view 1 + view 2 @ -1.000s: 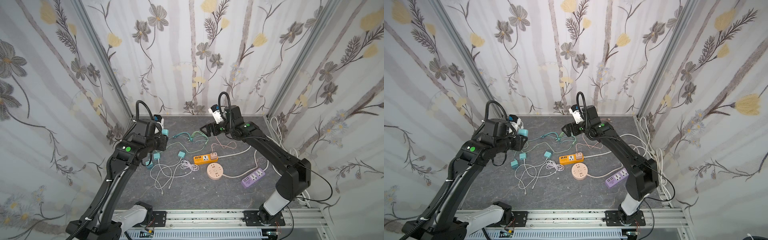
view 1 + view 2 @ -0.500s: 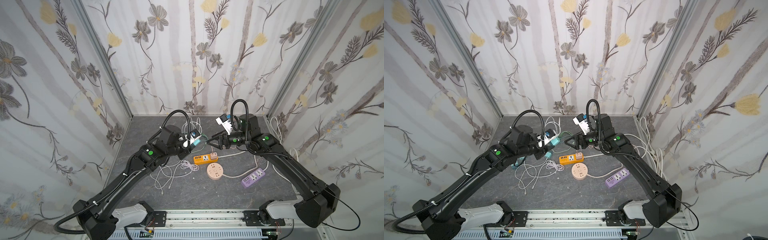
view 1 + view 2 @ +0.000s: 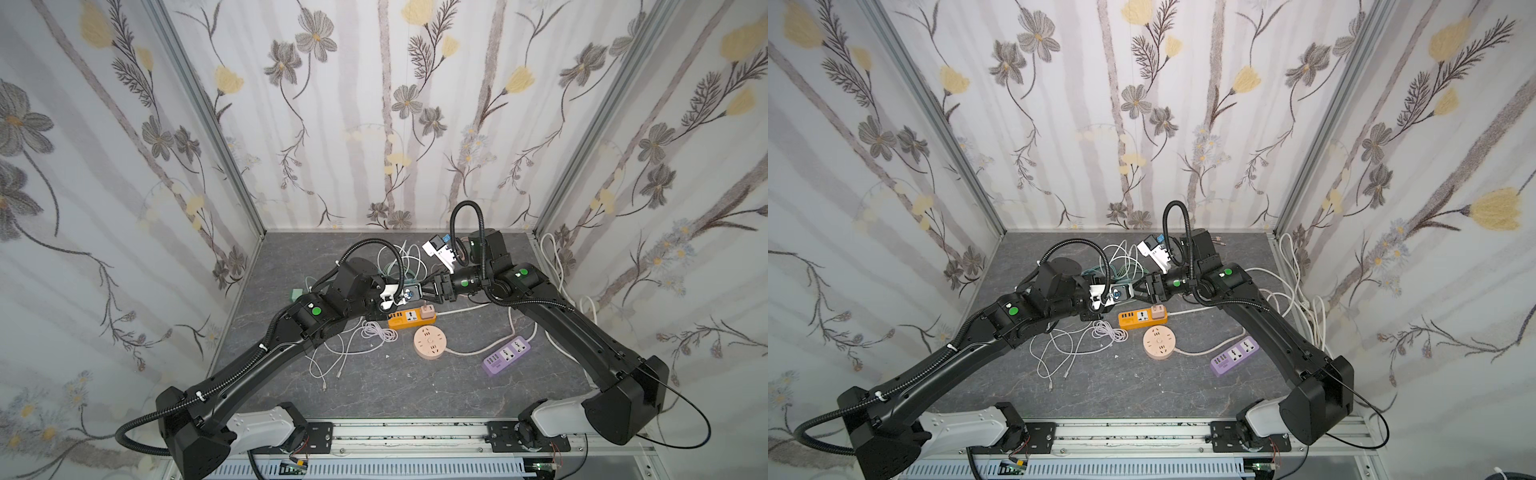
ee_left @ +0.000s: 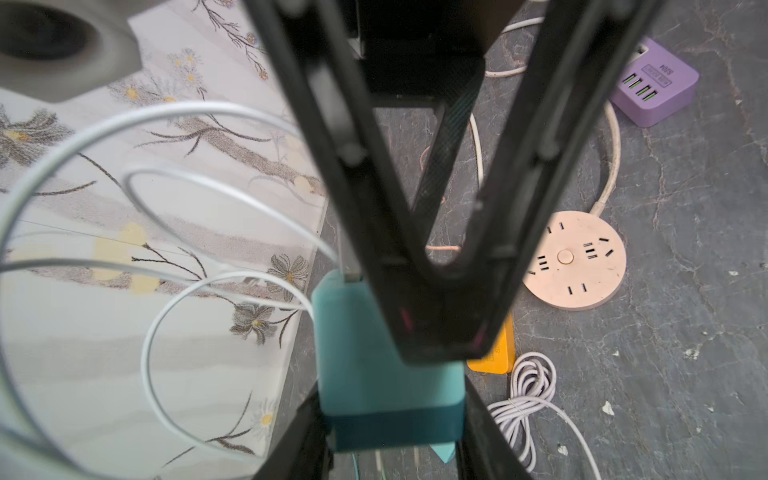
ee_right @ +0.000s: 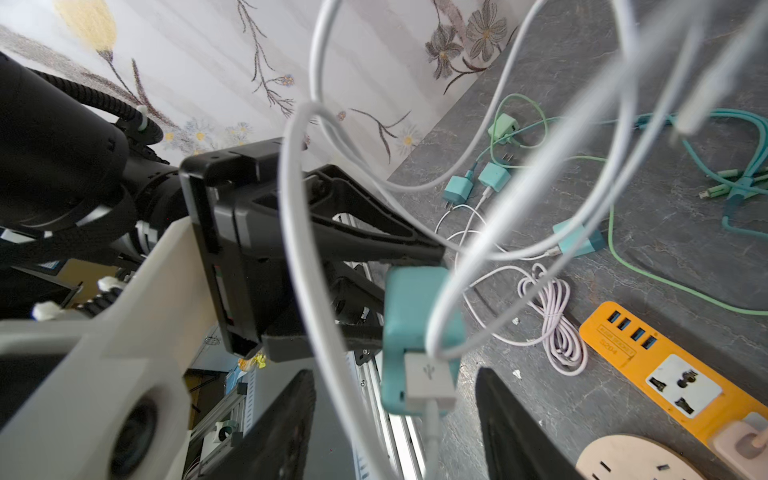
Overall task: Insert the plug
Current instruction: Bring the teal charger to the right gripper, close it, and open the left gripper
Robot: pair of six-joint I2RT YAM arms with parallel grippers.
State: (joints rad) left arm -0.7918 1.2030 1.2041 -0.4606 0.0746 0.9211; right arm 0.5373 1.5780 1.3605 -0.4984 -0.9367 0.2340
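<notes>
Top views: left tool (image 3: pixel 400 296) closed on the teal plug (image 3: pixel 411 294), which is held off the bench (image 3: pixel 415 395) near the orange power strip (image 3: pixel 411 319). Right tool (image 3: pixel 427 293) faces it, tip to tip.

Left wrist: plug (image 4: pixel 374 374) clamped between this tool's own fingers (image 4: pixel 307 436). White cable (image 4: pixel 232 199) loops away from its far end.

Right wrist: right tool (image 5: pixel 392 388) has its jaws apart, one on each side of the plug (image 5: pixel 411 316), with a gap visible on both sides.
</notes>
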